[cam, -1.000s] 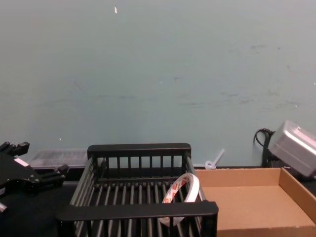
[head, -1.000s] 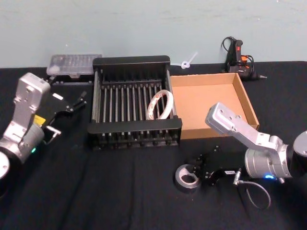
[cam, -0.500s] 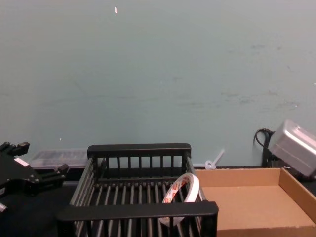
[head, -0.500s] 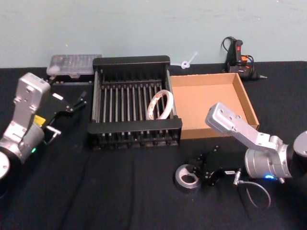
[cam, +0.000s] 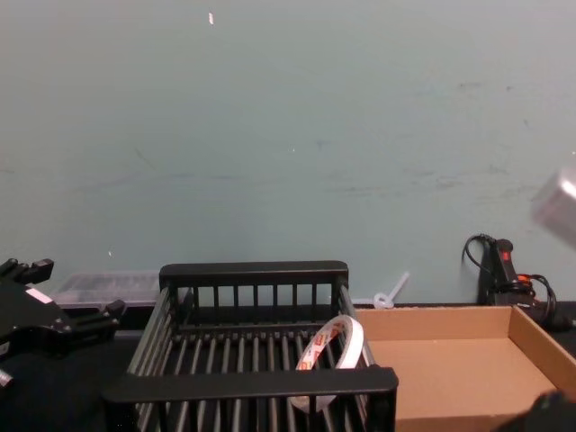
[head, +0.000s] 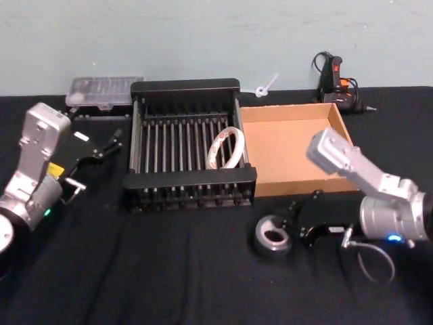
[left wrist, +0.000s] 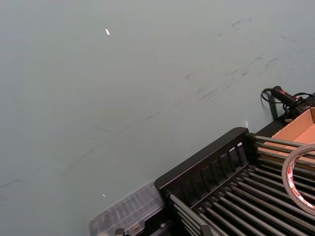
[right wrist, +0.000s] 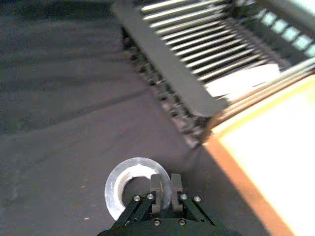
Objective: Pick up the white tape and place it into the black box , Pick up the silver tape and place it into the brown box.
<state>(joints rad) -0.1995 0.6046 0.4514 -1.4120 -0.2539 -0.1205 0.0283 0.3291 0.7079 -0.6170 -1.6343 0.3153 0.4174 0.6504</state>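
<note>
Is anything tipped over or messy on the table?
Nothing is spilled. The white tape stands on edge, tilted against the black box's side wall rather than lying flat. The right gripper pinches the silver tape's wall.

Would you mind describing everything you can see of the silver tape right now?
The silver tape is a thick, dull-grey roll with a light inner core and a round open hole. It is held just above the black table cloth, in front of the brown box and apart from it. The right gripper is clamped on the roll's wall, one finger inside the hole and one outside.
</note>
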